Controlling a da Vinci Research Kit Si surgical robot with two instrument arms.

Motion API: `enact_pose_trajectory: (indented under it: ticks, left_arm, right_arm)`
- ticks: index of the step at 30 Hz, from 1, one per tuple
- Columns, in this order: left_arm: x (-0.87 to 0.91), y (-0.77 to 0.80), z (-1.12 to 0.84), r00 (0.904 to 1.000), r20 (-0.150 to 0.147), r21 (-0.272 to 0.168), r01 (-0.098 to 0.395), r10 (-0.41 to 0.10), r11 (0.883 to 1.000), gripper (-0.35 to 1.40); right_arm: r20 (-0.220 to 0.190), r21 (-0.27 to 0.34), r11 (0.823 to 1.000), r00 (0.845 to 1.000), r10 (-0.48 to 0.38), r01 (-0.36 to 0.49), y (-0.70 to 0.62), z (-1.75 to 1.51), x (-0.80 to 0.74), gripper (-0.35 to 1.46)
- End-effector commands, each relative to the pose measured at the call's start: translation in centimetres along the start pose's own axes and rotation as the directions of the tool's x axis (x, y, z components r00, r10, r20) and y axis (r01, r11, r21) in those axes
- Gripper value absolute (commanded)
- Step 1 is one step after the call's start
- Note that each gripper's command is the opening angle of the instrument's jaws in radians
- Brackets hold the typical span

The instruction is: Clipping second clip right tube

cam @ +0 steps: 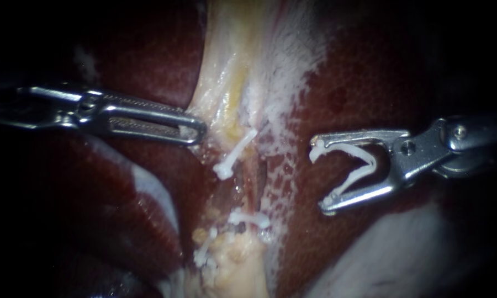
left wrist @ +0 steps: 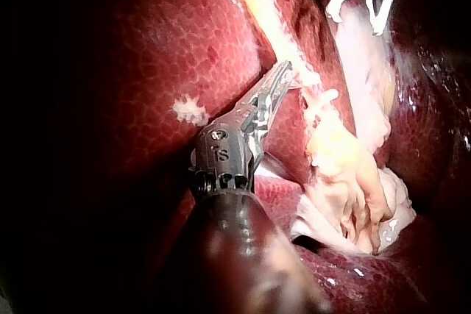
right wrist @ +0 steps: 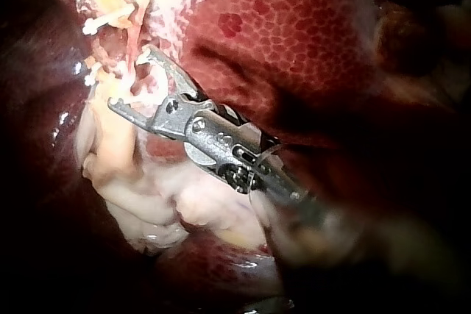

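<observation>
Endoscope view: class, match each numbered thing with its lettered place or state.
1 left instrument's slim steel tool
2 right instrument's steel tool
3 upper white plastic clip
4 mottled dark red liver

a closed, on tissue between both tools
b spreads on both sides
c tip at pale yellow tissue
d carries an open white V-shaped clip

Pairs: 1c, 2d, 3a, 4b.

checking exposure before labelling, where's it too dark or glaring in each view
Endoscope view: corners black, the left instrument half in shadow, metal glinting on the right instrument around its white clip. Left wrist view: near shaft dark, wet liver glinting. Right wrist view: shaft end shadowed.
</observation>
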Motion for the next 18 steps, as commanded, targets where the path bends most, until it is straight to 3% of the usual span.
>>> enact_pose_trajectory:
  ticks: [1,11,18]
  left_arm:
    - [0.00,0.00,0.00,1.0000,-0.001,0.001,0.000,0.000,1.000,-0.35]
    - [0.00,-0.01,-0.02,1.0000,-0.001,0.001,0.000,0.000,1.000,-0.35]
    - [-0.13,-0.08,-0.22,1.0000,-0.005,0.015,0.007,-0.007,1.000,-0.35]
  right_arm:
    - [0.000,0.000,1.000,1.000,0.000,0.000,0.00,0.00,0.00,0.60]
    - [0.001,-0.001,1.000,1.000,-0.003,0.003,-0.01,0.05,-0.03,0.60]
    - [0.003,0.012,0.998,0.999,0.054,-0.054,-0.14,0.49,-0.34,0.60]
